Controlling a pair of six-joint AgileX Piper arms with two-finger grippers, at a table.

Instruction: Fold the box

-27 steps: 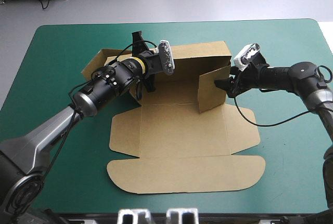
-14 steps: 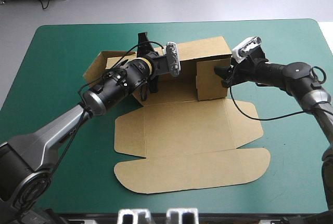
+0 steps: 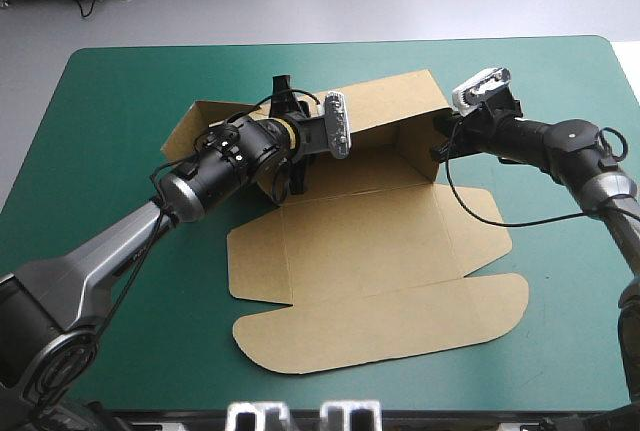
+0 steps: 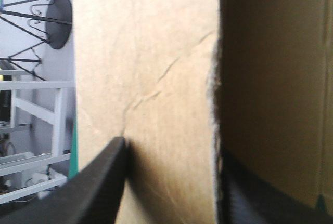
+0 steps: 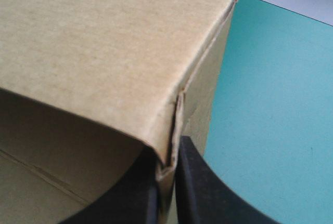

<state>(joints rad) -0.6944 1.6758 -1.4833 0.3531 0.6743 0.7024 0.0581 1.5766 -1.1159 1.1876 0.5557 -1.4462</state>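
while looking down from above, can place the brown box (image 3: 365, 246) on the middle of the teal-green cover (image 3: 110, 111), well clear of every table edge. shows only a part-built tray: far wall (image 3: 385, 101) raised, right side wall (image 3: 418, 159) raised to meet it at a corner, lid flap (image 3: 380, 326) and the sheet beside it flat toward the near edge, left side flap (image 3: 195, 121) lifted a little but untucked.

clamps that far right corner with the right gripper (image 3: 438, 141), black fingers (image 5: 203, 193) drawn together on the board edge, sheet pinched between them. likely holds there to keep the two walls square and to stop the light sheet sliding under the other arm's push.

reaches in over the base with the left gripper (image 3: 281, 136), fingers (image 4: 83, 193) spread wide and gripping nothing, one up beside the far wall, one down toward the base. in the left wrist view, faces a board panel close ahead, a raw cut edge between the fingers; cannot tell whether touching. probably set so to press the far wall's left end and bring the left flap up next. risks buckling a crease if pushed without the right-hand pinch.
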